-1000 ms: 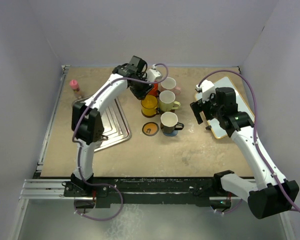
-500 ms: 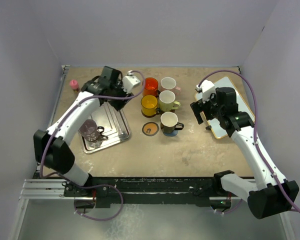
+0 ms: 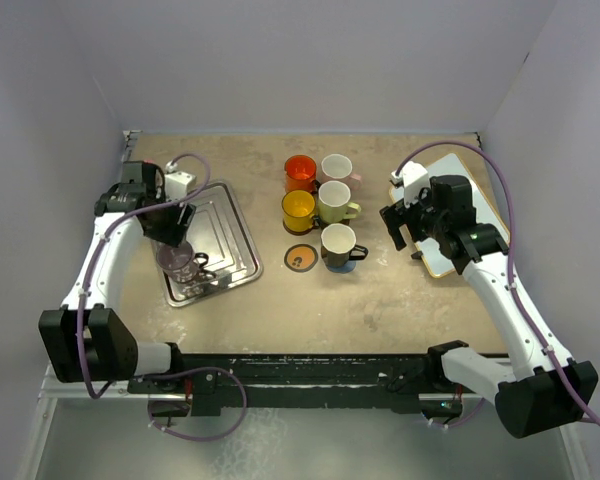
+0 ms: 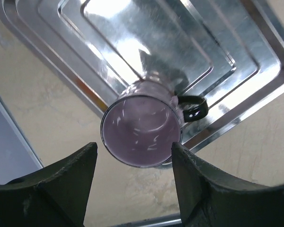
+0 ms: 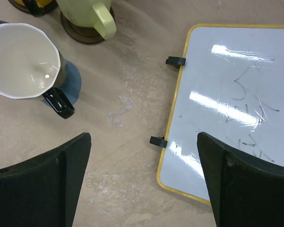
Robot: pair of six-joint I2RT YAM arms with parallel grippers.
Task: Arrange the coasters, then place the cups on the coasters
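Note:
A clear purplish glass cup (image 3: 181, 263) (image 4: 142, 130) stands upright on the silver tray (image 3: 232, 245) (image 4: 156, 38). My left gripper (image 3: 170, 230) (image 4: 134, 147) hovers open above it, one finger on either side of its rim and not touching. Five cups stand at the back centre: red-orange (image 3: 300, 171), pink (image 3: 336, 167), yellow (image 3: 298, 209), cream-green (image 3: 334, 200), and black with a white inside (image 3: 338, 241) (image 5: 23, 59) on a grey-blue coaster (image 5: 75, 80). An orange, black-rimmed coaster (image 3: 300, 257) lies bare. My right gripper (image 3: 400, 225) (image 5: 143, 137) hangs open and empty over bare table.
A yellow-framed whiteboard (image 3: 460, 215) (image 5: 236, 94) lies at the right, under the right arm. The cream-green cup (image 5: 85, 9) sits on a brown coaster (image 5: 80, 35). The tray sits at an angle near the left edge of the table.
My left gripper moved away from the red-orange cup, opened wider and swung left and nearer, to above the glass cup on the tray. The right arm has stayed still.

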